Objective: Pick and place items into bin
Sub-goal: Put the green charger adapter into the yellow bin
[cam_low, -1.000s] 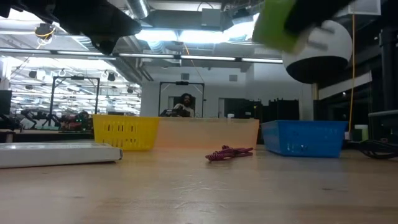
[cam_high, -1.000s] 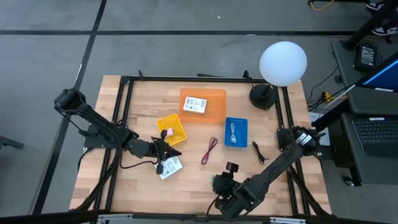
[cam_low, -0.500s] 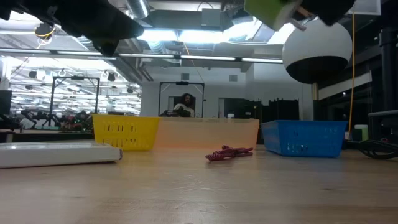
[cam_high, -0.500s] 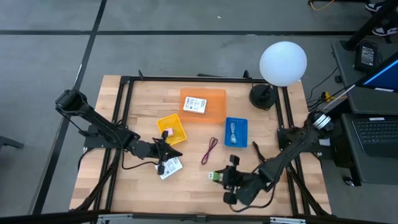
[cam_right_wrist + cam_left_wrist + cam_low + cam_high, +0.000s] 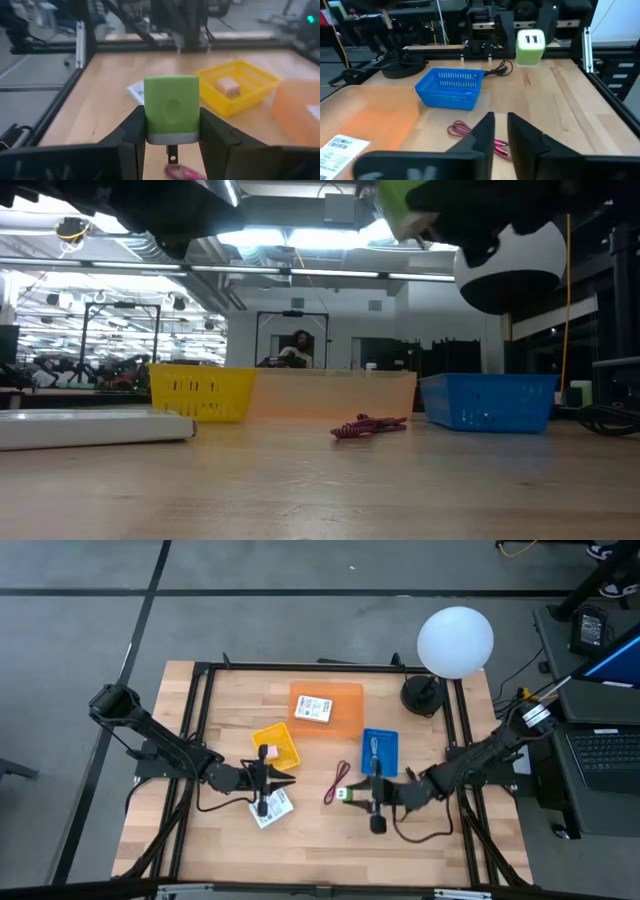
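Observation:
My right gripper [image 5: 352, 794] hangs over the middle of the table, shut on a green block [image 5: 171, 107] with a pale base; the low view shows the block [image 5: 405, 205] high above the tabletop. A dark red cord [image 5: 337, 780] lies on the wood just beside it. My left gripper [image 5: 500, 120] hovers next to the yellow bin [image 5: 278, 745], above a white packet [image 5: 272, 806] lying flat, its fingers a narrow gap apart with nothing between. A pink block [image 5: 265, 752] sits in the yellow bin. A second packet [image 5: 313, 708] lies in the orange bin [image 5: 345, 720]. My right gripper pinches the green block by two opposite sides [image 5: 150, 112] between its two fingers [image 5: 131, 132]. The fingers run about level, coming from the table's right side. The block is lifted clear of the table, its pale base toward the gripper.
A blue bin [image 5: 380, 752] with a grey-blue piece stands just beyond my right gripper. A lamp with a white globe [image 5: 455, 640] stands at the far right corner. A black frame [image 5: 300, 666] rims the table. Bare wood lies along the near edge.
My right gripper has carried the green block from the table's near edge toward the middle, up to the cord and the blue bin, and has tipped to about level. The block stays in its hold, clear of the table.

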Robot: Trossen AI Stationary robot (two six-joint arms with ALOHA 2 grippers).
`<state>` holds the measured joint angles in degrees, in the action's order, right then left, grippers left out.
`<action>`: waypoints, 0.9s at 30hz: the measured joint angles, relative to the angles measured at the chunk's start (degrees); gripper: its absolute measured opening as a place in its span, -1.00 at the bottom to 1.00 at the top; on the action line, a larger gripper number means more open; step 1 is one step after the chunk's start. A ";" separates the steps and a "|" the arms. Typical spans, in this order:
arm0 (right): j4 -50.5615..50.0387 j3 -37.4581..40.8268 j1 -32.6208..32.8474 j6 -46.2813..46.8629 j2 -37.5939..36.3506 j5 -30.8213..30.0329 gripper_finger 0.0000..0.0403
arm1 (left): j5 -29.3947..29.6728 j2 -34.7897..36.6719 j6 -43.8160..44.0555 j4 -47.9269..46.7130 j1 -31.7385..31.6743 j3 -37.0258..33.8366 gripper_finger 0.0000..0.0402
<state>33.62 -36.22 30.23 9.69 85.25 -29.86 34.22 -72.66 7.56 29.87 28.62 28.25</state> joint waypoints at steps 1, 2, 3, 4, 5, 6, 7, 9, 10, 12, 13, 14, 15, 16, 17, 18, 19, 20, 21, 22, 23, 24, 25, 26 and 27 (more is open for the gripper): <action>1.63 0.81 -1.09 -1.27 -0.34 1.85 -0.42 | -0.04 0.00 -0.41 0.10 0.00 0.00 -0.71; 2.58 1.49 -2.13 -2.28 -0.69 3.58 -0.42 | -0.35 0.00 -0.77 0.43 -0.15 0.00 -0.65; 3.10 1.86 -3.18 -2.74 -0.80 5.34 -0.42 | -1.00 0.00 -0.86 0.55 -0.28 0.00 -0.59; 3.13 1.95 -4.43 -2.94 -0.80 7.34 -0.42 | -1.39 0.00 -0.87 0.47 -0.27 0.00 -0.52; 3.09 2.11 -5.60 -3.01 -0.78 8.89 -0.42 | -1.63 0.00 -0.91 0.41 -0.27 0.00 -0.45; 3.05 2.18 -6.72 -3.26 -0.77 10.70 -0.42 | -1.68 0.00 -1.25 0.41 -0.26 0.00 -0.38; 3.10 2.18 -7.80 -3.71 -0.72 12.79 -0.42 | -1.66 0.00 -1.58 0.34 -0.26 0.00 -0.31; 3.13 2.18 -9.77 -4.00 -0.69 15.86 -0.42 | -1.07 0.00 -1.76 0.15 -0.26 0.00 -0.18; 3.21 2.18 -10.51 -4.07 -0.67 16.98 -0.42 | -0.61 0.00 -1.78 0.17 -0.26 0.00 -0.11; 3.69 2.18 -11.78 -4.25 -0.65 18.32 -0.42 | 0.33 0.00 -1.90 0.15 -0.26 0.00 -0.01; 3.91 2.18 -12.26 -4.29 -0.65 18.89 -0.42 | 0.93 0.00 -1.91 0.18 -0.26 0.00 0.04; 4.03 2.18 -12.64 -4.32 -0.65 19.40 -0.42 | 1.46 0.00 -1.91 0.20 -0.26 0.00 0.08; 4.17 2.18 -12.90 -4.37 -0.65 19.45 -0.42 | 1.93 0.00 -1.89 0.24 -0.26 0.00 0.11; 4.49 2.18 -13.06 -4.46 -0.65 19.45 -0.42 | 2.31 0.00 -1.92 0.37 -0.26 0.00 0.13; 4.93 2.18 -13.21 -4.89 -0.65 19.46 -0.42 | 2.54 0.00 -2.13 0.47 -0.26 0.00 0.15; 5.61 2.18 -13.21 -5.54 -0.63 19.45 -0.42 | 2.78 0.00 -2.66 0.63 -0.26 0.00 0.15; 6.37 2.18 -13.21 -5.98 -0.62 19.47 -0.42 | 2.96 0.00 -3.25 1.07 -0.26 -0.01 0.16; 6.99 2.16 -13.21 -6.65 -0.63 19.51 -0.42 | 3.24 0.00 -3.60 1.83 -0.26 -0.02 0.16; 7.58 2.16 -13.19 -7.00 -0.61 19.53 -0.42 | 3.50 0.00 -3.74 2.74 -0.26 -0.02 0.15; 8.13 2.16 -13.19 -7.22 -0.61 19.58 -0.42 | 3.80 0.00 -3.77 3.56 -0.26 -0.02 0.15; 8.75 2.16 -13.19 -7.37 -0.61 19.58 -0.42 | 3.85 0.00 -3.78 4.63 -0.28 -0.02 0.15; 9.38 2.16 -13.19 -7.51 -0.61 19.58 -0.42 | 3.85 0.00 -4.05 6.06 -0.28 -0.02 0.14; 9.72 2.15 -13.19 -8.17 -0.61 19.57 -0.42 | 3.86 0.02 -4.81 7.45 -0.28 -0.02 0.14; 9.97 2.14 -13.19 -8.58 -0.61 19.56 -0.42 | 3.89 0.02 -5.61 8.63 -0.28 -0.02 0.14; 10.18 2.14 -13.19 -8.81 -0.60 19.56 -0.42 | 3.86 0.02 -6.29 9.40 -0.28 -0.02 0.14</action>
<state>43.80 -34.09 17.04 0.87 84.64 -10.31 38.07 -72.64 1.27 39.27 28.34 28.23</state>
